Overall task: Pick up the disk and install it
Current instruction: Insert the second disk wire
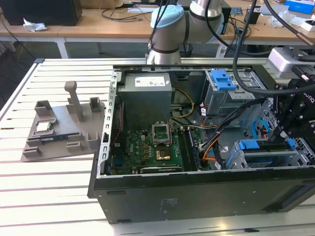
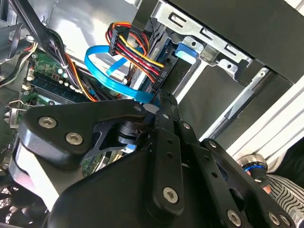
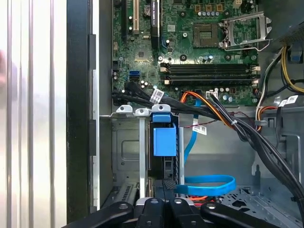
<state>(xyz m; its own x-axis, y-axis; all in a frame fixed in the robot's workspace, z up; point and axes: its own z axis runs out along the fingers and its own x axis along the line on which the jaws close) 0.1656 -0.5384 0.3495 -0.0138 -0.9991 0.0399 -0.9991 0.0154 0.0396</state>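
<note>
Black hand (image 3: pixel 164 202), blue-framed disk (image 3: pixel 164 140) in bay

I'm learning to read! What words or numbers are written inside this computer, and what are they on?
Nothing here can be read for sure.
White label on the power supply: too small to read.
White tags on the cables: blurred, not readable.
Pale print on the case side: too small to read.
Tiny white marks on the motherboard: too small to read.
</note>
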